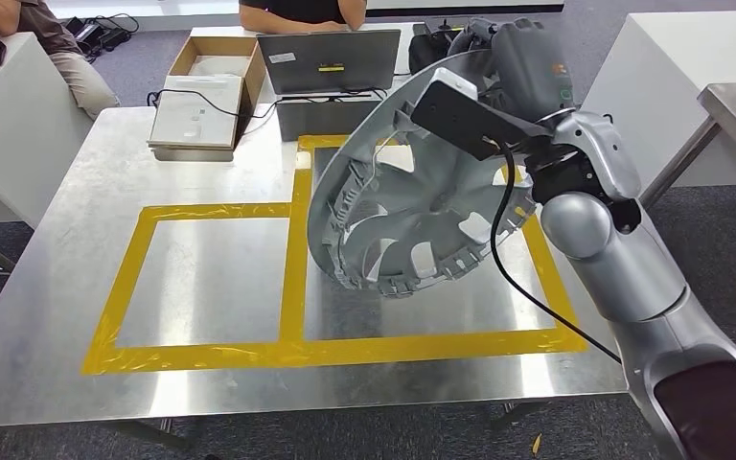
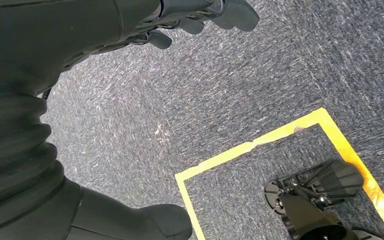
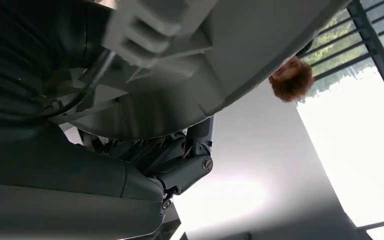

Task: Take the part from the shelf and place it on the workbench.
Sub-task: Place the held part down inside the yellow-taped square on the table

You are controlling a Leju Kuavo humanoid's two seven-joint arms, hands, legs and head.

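- The part is a silver-grey wheel cover [image 1: 412, 216], a round plastic hubcap with spokes and a ring of clips along its rim.
- It stands tilted over the right-hand yellow-taped square [image 1: 537, 337] of the steel workbench [image 1: 77, 316], its inner side facing the camera; its lower edge is at or just above the tabletop, and I cannot tell whether it touches.
- The right hand [image 1: 522, 57] grasps the cover at its upper rim, at the far side of the bench; in the right wrist view the dark fingers [image 3: 190, 160] sit clamped against the cover's grey underside [image 3: 240, 60].
- The silver right arm [image 1: 613, 268] reaches in from the lower right, with a black camera block [image 1: 465, 115] and a black cable [image 1: 503, 249] in front of the cover.
- The left hand [image 2: 200, 17] hangs over grey carpet [image 2: 230, 90] with its fingers loosely curled and nothing in them.
- Yellow tape [image 2: 250, 147] marks a rectangle on the carpet.
- At the bench's far edge stand an open grey laptop [image 1: 328, 59], an open cardboard box [image 1: 218, 56] and a flat white box [image 1: 196, 113].
- A person [image 1: 302, 11] in a dark top sits behind the laptop; another person's arm [image 1: 43, 34] shows at the far left.
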